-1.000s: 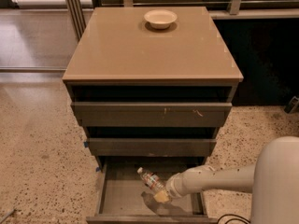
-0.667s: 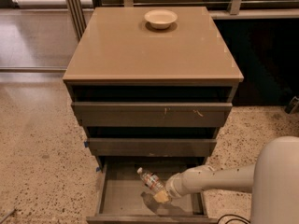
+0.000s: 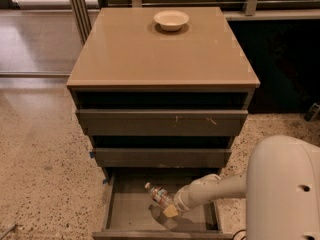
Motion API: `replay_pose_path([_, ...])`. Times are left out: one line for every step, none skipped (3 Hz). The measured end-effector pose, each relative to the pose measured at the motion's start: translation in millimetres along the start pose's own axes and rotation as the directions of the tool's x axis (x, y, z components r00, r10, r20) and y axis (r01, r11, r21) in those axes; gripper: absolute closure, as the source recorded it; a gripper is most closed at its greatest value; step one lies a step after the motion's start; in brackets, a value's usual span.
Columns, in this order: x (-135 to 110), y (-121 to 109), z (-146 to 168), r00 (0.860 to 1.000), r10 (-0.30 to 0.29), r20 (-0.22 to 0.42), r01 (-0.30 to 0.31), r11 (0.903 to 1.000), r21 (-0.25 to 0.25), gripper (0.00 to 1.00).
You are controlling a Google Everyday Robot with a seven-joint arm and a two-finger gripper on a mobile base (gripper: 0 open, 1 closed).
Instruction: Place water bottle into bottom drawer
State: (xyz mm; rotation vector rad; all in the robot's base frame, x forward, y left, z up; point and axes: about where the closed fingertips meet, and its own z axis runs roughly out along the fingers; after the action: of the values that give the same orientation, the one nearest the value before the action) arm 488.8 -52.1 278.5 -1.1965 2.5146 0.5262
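Note:
The water bottle (image 3: 158,194), clear with a white cap and a red and green label band, lies tilted inside the open bottom drawer (image 3: 126,209), cap toward the back left. My gripper (image 3: 170,207) reaches in from the right on a white arm and is at the bottle's lower end, its tan fingertips (image 3: 171,212) around or against the bottle's base. The bottle sits low in the drawer, close to its floor.
A cream shallow bowl (image 3: 171,19) sits at the back of the tan cabinet top (image 3: 160,54). The two upper drawers (image 3: 161,121) are slightly pulled out above the bottom one. My white body (image 3: 285,189) fills the lower right. Speckled floor lies to the left.

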Motion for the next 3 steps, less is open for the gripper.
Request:
replay_pose_path([5.4, -18.0, 20.8, 0.999, -0.004, -0.051, 0.005, 0.9994, 0.034, 1.0])
replay_pose_path([9.9, -27.0, 45.2, 0.997, 0.044, -0.06, -0.042, 0.9989, 0.022, 1.0])
replay_pose_path([-5.3, -30.4, 60.4, 0.988, 0.142, 0.069, -0.138, 0.9891, -0.05, 1.0])
